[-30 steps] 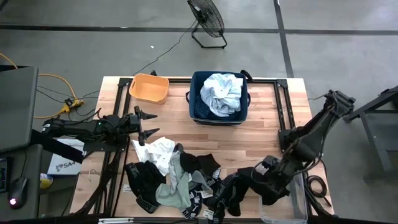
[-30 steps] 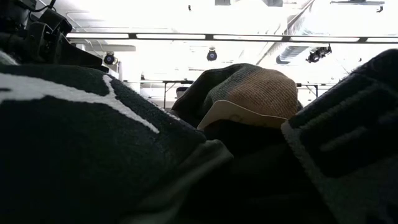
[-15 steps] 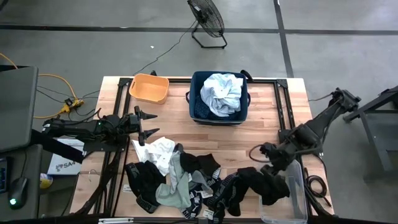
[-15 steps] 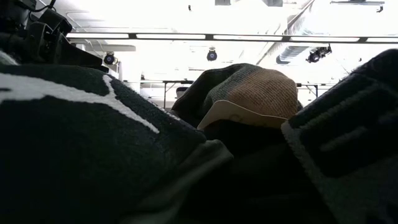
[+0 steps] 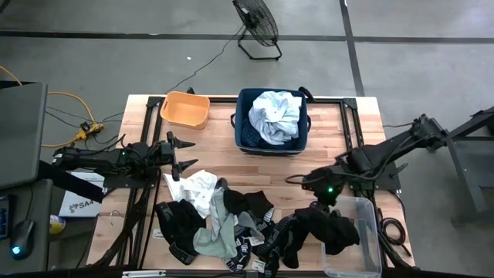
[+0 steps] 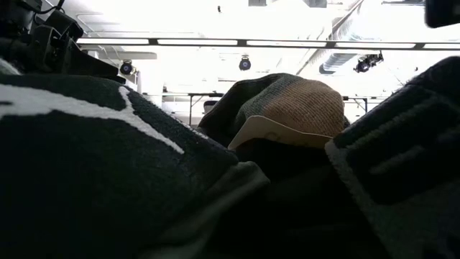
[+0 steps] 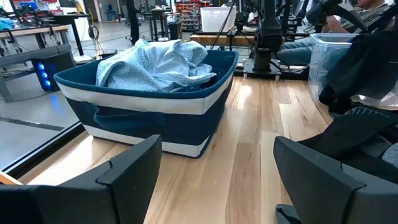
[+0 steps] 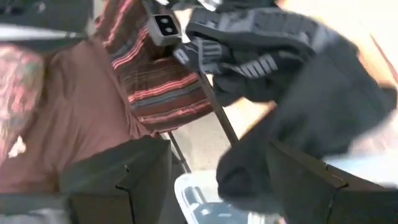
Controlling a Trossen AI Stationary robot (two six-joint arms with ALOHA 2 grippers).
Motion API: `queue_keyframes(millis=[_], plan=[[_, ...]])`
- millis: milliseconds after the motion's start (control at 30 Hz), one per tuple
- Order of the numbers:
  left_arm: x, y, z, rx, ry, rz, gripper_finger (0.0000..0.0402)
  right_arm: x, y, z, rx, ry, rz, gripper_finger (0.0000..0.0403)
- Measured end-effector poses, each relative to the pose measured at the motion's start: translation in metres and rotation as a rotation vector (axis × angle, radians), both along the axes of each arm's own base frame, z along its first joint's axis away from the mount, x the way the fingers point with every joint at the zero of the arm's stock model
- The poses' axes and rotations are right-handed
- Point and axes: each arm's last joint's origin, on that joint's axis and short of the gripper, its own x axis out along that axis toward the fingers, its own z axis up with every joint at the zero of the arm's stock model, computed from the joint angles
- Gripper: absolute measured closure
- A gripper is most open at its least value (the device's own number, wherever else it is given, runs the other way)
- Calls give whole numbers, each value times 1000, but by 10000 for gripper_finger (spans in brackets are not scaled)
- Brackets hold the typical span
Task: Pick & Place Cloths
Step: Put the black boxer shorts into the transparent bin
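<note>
The cloths lie in a loose pile along the table's near edge: a white piece [image 5: 197,185], a grey-green piece [image 5: 216,235] and black pieces [image 5: 255,207]. Another black cloth [image 5: 333,230] is draped over the clear bin's rim [image 5: 369,207]. A pale blue-white shirt [image 5: 276,116] fills the navy bin [image 5: 245,137]. My right gripper [image 5: 301,180] hangs open above the black cloth at the clear bin, with nothing between its fingers [image 8: 134,177]. My left gripper [image 5: 181,154] rests open at the table's left, pointing level toward the navy bin [image 7: 149,121].
An orange tub [image 5: 185,109] stands at the far left. The clear bin [image 7: 336,53] sits at the near right corner. Dark garments [image 6: 108,180] lie right against the low camera and block its view. Bare wood stretches between the navy bin and the pile.
My right gripper has swung above the black cloth at the clear bin toward the table's far edge and its middle, rising a little and rolling as it went. The black cloth stays draped on the bin. The left arm has kept still.
</note>
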Motion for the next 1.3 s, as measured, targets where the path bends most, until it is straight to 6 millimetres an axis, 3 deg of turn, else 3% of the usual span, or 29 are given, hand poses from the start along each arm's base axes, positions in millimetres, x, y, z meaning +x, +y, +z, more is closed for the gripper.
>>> queue_keyframes(millis=[367, 500, 800, 1033, 1300], plan=[[0, 0, 0, 0, 0, 0, 96, 45, -16, -12, -152, -185, 217, 152], [0, 0, 0, 0, -1, 0, 96, 56, -16, -24, -224, -164, 291, 152], [0, 0, 0, 0, 0, 0, 96, 60, -9, -53, -226, 28, 376, 152], [0, 0, 0, 0, -1, 0, 96, 58, 6, -62, -215, 76, 426, 152], [0, 0, 0, 0, -1, 0, 96, 51, 6, -65, -314, 139, 420, 152]])
